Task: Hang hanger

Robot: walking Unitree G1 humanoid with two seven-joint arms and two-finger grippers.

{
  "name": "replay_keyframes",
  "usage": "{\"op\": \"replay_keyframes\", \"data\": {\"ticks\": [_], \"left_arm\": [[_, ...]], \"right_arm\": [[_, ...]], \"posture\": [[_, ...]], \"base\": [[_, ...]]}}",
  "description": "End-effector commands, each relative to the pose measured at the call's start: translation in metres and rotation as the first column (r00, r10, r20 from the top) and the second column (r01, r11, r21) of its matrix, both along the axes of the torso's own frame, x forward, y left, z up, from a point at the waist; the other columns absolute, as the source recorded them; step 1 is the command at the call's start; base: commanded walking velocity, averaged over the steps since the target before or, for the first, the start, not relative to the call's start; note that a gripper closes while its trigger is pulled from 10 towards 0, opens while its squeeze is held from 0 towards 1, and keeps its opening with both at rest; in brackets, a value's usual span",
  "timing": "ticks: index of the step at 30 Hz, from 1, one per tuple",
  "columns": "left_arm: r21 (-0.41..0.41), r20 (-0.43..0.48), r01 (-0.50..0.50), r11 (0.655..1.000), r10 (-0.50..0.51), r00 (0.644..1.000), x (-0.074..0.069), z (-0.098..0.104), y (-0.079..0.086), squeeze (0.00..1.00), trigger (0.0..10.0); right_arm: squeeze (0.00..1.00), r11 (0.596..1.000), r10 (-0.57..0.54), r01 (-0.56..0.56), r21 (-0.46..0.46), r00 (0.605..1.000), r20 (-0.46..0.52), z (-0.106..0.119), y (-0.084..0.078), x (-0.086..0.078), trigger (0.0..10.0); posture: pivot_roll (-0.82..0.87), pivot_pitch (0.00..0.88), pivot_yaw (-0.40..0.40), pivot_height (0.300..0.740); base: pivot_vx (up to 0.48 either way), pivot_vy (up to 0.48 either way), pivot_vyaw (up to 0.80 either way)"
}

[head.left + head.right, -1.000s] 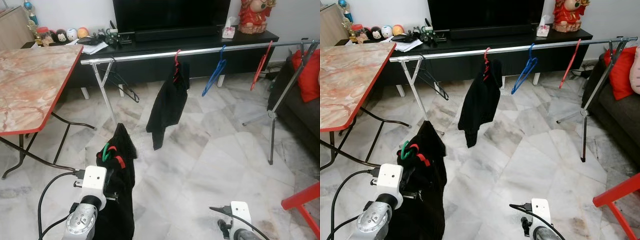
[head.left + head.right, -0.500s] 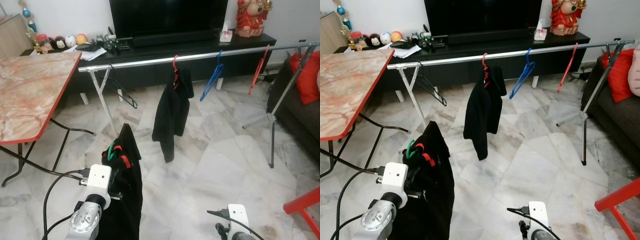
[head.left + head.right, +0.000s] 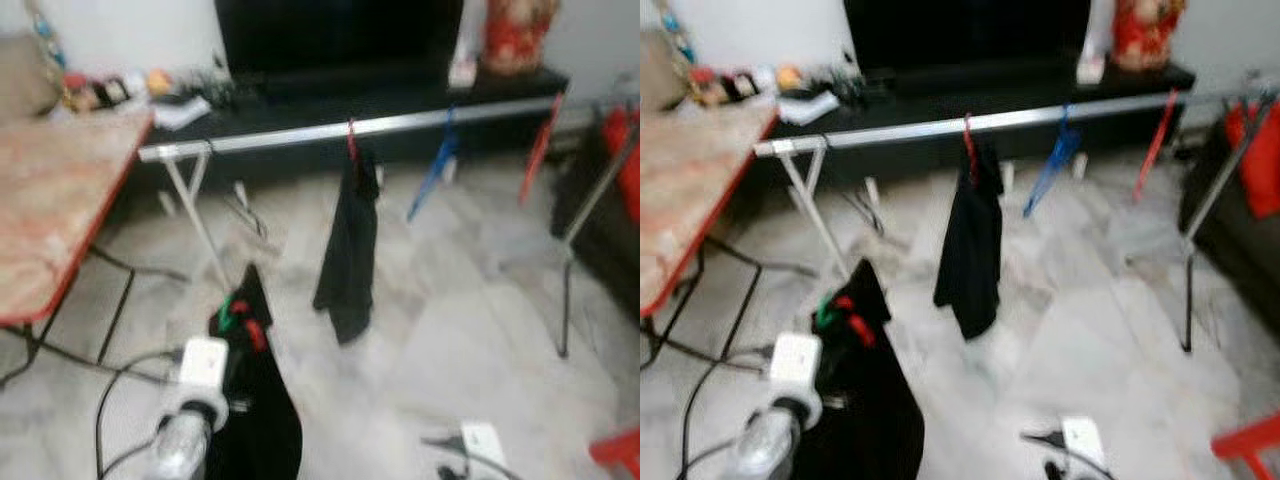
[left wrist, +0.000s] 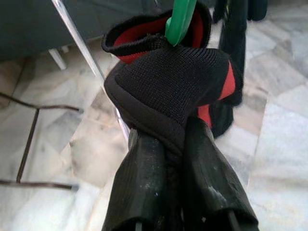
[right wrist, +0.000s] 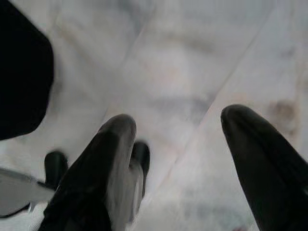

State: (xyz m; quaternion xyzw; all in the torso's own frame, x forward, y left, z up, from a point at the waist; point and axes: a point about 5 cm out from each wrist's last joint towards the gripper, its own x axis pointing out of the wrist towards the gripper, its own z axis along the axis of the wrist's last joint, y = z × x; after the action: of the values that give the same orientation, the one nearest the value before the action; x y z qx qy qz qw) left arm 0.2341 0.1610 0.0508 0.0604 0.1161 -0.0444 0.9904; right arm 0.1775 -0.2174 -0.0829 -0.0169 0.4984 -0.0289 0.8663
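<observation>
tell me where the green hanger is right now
The green plastic hanger sits inside a black garment with red lining, pinched in the left claw low on the robot's left, short of the silver clothes rail.

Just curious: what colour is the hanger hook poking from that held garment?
Green hook; clearest in the left wrist view.

Take the black TV stand (image 3: pixel 400 100) as your anchor. On it you see a dark television (image 3: pixel 335 40) and a red figurine (image 3: pixel 520 35). To its left stands a marble-topped, red-edged table (image 3: pixel 55 210); pale marble floor (image 3: pixel 470 330) lies before it.
</observation>
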Motion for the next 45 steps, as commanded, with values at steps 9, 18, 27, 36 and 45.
{"op": "replay_keyframes", "data": {"ticks": [9,18,27,36,45], "left_arm": [[0.03,0.027,-0.03,0.999,0.029,0.999,0.0022,0.006,0.0107,0.0,10.0],[0.058,-0.002,-0.028,0.998,0.029,1.0,-0.0031,-0.0016,0.0128,0.0,10.0],[0.062,-0.003,-0.037,0.997,0.037,0.999,-0.0031,-0.0026,0.0122,0.0,10.0],[0.066,-0.004,-0.037,0.997,0.038,0.999,-0.0029,-0.0033,0.012,0.0,10.0],[0.064,-0.009,-0.028,0.998,0.028,1.0,-0.0035,-0.0038,0.0101,0.0,10.0]], "right_arm": [[0.0,0.999,0.019,-0.019,0.031,1.0,0.013,0.0,0.0118,0.0047,10.0],[0.0,0.998,0.049,-0.049,0.032,0.999,0.014,0.0016,0.0132,0.0084,10.0],[0.0,0.998,0.064,-0.064,0.028,0.998,0.012,0.002,0.0129,0.0091,10.0],[0.0,0.997,0.077,-0.078,0.025,0.997,0.008,0.0019,0.0134,0.009,10.0],[0.0,0.995,0.093,-0.093,0.024,0.996,0.001,0.0016,0.0138,0.0085,10.0]], "posture": [[-0.04,0.0,0.048,0.74],[-0.03,0.0,0.045,0.74],[-0.03,0.007,0.043,0.74],[-0.03,0.007,0.045,0.74],[-0.03,0.006,0.045,0.74]], "base": [[0.33,0.0,0.0],[0.068,0.0,0.0],[0.0,0.0,0.0],[0.0,-0.243,0.0],[0.0,-0.379,0.0]]}}
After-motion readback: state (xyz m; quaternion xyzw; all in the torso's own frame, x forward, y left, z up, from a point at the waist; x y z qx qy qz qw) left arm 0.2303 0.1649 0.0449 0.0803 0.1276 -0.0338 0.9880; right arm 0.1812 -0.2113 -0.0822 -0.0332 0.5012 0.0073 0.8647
